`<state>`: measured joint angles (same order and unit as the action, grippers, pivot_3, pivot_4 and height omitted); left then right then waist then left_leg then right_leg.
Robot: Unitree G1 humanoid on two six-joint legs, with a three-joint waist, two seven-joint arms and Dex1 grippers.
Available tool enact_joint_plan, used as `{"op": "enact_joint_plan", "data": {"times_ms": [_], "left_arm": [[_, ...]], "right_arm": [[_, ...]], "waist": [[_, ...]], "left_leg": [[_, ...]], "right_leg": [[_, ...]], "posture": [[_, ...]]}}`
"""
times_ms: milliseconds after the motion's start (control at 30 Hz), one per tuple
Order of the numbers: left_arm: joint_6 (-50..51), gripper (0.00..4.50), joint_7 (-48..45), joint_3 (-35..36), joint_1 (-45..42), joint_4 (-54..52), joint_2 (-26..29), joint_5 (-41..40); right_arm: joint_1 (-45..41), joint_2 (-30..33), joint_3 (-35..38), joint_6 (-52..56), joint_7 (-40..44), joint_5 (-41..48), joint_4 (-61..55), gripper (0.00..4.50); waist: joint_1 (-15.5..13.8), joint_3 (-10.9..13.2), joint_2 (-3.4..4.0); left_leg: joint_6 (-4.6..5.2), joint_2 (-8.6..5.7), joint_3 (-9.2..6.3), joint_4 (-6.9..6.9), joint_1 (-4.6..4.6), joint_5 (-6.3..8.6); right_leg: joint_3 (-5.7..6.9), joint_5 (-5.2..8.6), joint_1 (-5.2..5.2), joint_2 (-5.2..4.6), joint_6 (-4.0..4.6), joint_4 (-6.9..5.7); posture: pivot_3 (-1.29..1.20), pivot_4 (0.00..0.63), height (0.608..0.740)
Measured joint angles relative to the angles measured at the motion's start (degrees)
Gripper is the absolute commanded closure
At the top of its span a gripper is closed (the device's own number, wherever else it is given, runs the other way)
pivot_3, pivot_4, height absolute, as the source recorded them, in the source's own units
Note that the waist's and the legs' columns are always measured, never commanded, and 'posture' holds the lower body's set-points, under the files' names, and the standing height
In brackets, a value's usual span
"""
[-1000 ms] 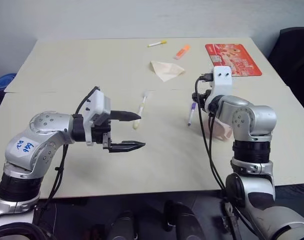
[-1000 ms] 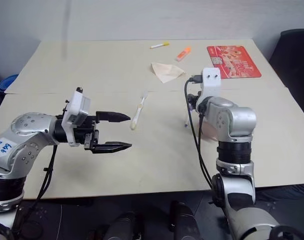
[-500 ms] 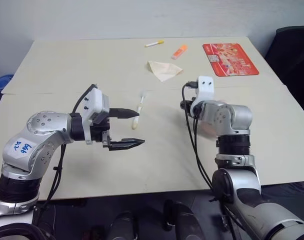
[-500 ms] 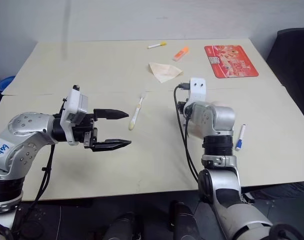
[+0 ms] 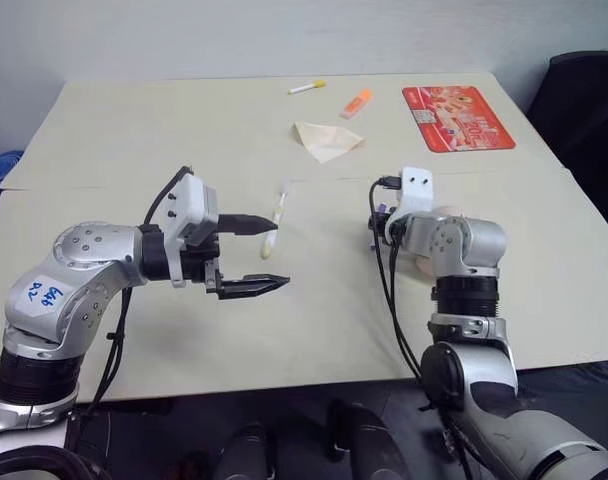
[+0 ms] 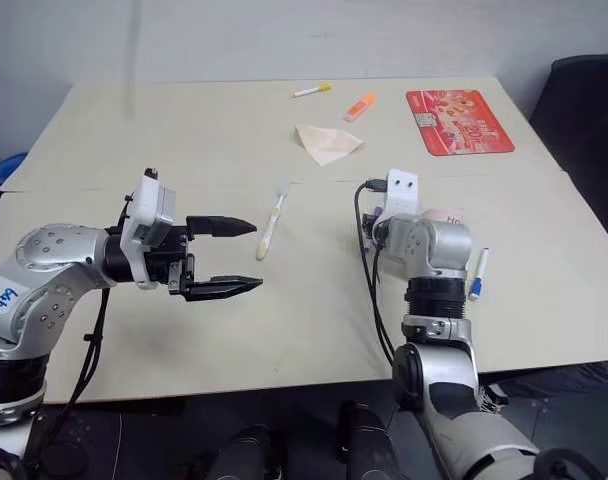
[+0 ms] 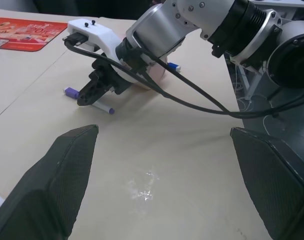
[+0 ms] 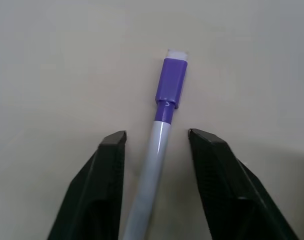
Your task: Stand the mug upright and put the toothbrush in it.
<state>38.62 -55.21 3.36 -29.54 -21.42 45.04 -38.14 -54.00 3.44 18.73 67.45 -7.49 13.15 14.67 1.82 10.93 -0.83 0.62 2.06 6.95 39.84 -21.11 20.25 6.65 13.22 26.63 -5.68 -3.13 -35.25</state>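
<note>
Left gripper (image 5: 259, 255) hangs above the pale beige tabletop (image 5: 134, 140), black fingers spread wide and pointing to the robot's right, nothing between them. Just beyond its upper fingertip lies the slim white-translucent toothbrush with a pale yellow handle end (image 5: 277, 219), flat on the table, bristle head at the far end, untouched.

Right gripper (image 8: 157, 137) is down at the table surface, angled forward. The right wrist view shows its two black fingers (image 8: 108, 165) straddling the barrel of a white marker with a purple cap (image 8: 164, 107); there is a visible gap on each side of the barrel, so the jaws are parted and not clamped on it. Cap end sticks out past the fingertips. In the left wrist view the same marker (image 7: 103, 107) lies on the table right under that gripper.

The pale pink plastic mug (image 6: 446, 217) sits just behind the right wrist, mostly hidden by the arm; only a pink edge with small dark lettering shows, so its pose can't be read. Neither gripper touches it.

A second white marker with a blue cap (image 6: 476, 276) lies to the right of the right arm. At the far side: small white pen with yellow cap (image 5: 310, 87), orange highlighter (image 5: 356, 101), folded cream paper (image 5: 327, 140), red printed card (image 5: 458, 117).
</note>
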Motion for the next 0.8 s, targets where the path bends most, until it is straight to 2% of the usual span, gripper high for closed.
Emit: {"op": "enact_joint_plan", "data": {"times_ms": [100, 267, 400, 533, 567, 600, 633, 667, 733, 800], "left_arm": [[-0.1, 0.0, -0.19, -0.01, -0.91, 0.21, 0.0, 0.08], [-0.38, 0.0, -0.77, -0.02, -1.17, 1.47, 0.0, 0.22], [-0.67, 0.0, -0.94, -0.15, -1.23, 1.72, -0.01, 0.26], [-0.7, 0.0, -1.24, -0.85, -1.43, 1.82, -0.25, 0.26], [-0.7, 0.0, -1.35, -1.25, -1.65, 1.86, -0.4, 0.25], [-0.78, 0.0, -1.77, -1.77, -2.18, 1.95, -1.18, 0.25], [-0.86, 0.0, -2.03, -1.84, -2.08, 1.96, -1.2, 0.25], [-1.03, 0.0, -2.5, -2.49, -2.65, 2.24, -1.56, 0.32], [-1.33, 0.0, -3.33, -2.89, -3.06, 3.03, -1.69, 0.41], [-1.43, 0.0, -3.99, -3.49, -3.91, 4.24, -2.29, 0.42]], "right_arm": [[0.0, -0.71, 0.27, -0.02, -0.1, 0.02, 0.01, 4.46], [0.02, -0.67, -0.37, -0.02, 0.61, -0.01, -0.06, 4.49], [0.09, 1.85, -4.22, 0.03, 3.58, -0.31, -0.94, 4.49], [-6.0, 6.45, -1.69, 3.22, 6.63, 2.53, -5.05, 4.49], [-8.08, 8.69, -0.6, 4.18, 7.26, 3.24, -6.54, 4.49], [-10.36, 15.22, -0.61, 5.25, 9.47, 4.12, -8.39, 4.49], [-11.44, 18.94, 0.14, 5.4, 10.3, 4.04, -9.42, 4.49], [-11.75, 27.31, 0.37, 6.07, 12.57, 4.24, -10.71, 4.49], [-9.77, 38.04, 3.39, 7.32, 14.73, 3.48, -12.03, 4.49], [-4.84, 44.18, 5.82, 10.0, 16.72, 3.5, -13.66, 4.49]], "waist": [[0.2, 0.0, 0.0], [0.47, 0.0, 0.0], [0.52, 0.02, 0.03], [0.22, 0.15, 0.25], [0.1, 0.16, 0.26], [-0.65, 0.2, 0.32], [-1.04, 0.2, 0.33], [-1.95, 0.2, 0.33], [-2.47, 0.15, 0.24], [-2.49, 0.11, 0.19]], "left_leg": [[-0.01, 0.01, 0.01, -0.04, 0.03, 0.0], [-0.03, 0.04, 0.01, -0.06, 0.04, -0.01], [-0.03, 0.02, 0.01, -0.08, 0.01, -0.01], [-0.02, -0.01, 0.0, -0.08, -0.05, -0.01], [-0.02, 0.0, -0.01, -0.1, -0.05, -0.01], [-0.01, -0.05, -0.14, -0.1, -0.19, -0.01], [0.0, -0.09, -0.14, -0.11, -0.21, -0.01], [0.05, -0.12, -0.11, -0.12, -0.29, 0.02], [0.1, -0.17, -0.05, -0.17, -0.34, 0.07], [0.12, -0.2, -0.02, -0.21, -0.31, 0.08]], "right_leg": [[-0.01, 0.01, 0.0, 0.02, 0.01, 0.0], [-0.01, 0.01, 0.0, 0.04, 0.02, 0.0], [-0.01, 0.01, 0.02, 0.02, 0.03, 0.03], [0.0, 0.01, 0.05, 0.0, 0.02, 0.06], [0.02, 0.01, 0.05, 0.01, 0.02, 0.09], [0.14, 0.01, 0.05, -0.03, 0.02, 0.18], [0.14, 0.01, 0.04, -0.04, 0.01, 0.25], [0.16, 0.02, 0.0, -0.04, 0.0, 0.38], [0.04, 0.03, -0.1, 0.06, -0.03, 0.62], [0.0, -0.05, -0.13, 0.09, -0.18, 0.76]], "posture": [[0.0, 0.15, 0.74], [0.0, 0.15, 0.74], [0.0, 0.15, 0.74], [0.0, 0.15, 0.74], [0.0, 0.15, 0.74], [0.0, 0.15, 0.74], [0.0, 0.15, 0.74], [0.0, 0.15, 0.74], [0.0, 0.15, 0.74], [0.0, 0.15, 0.74]]}}
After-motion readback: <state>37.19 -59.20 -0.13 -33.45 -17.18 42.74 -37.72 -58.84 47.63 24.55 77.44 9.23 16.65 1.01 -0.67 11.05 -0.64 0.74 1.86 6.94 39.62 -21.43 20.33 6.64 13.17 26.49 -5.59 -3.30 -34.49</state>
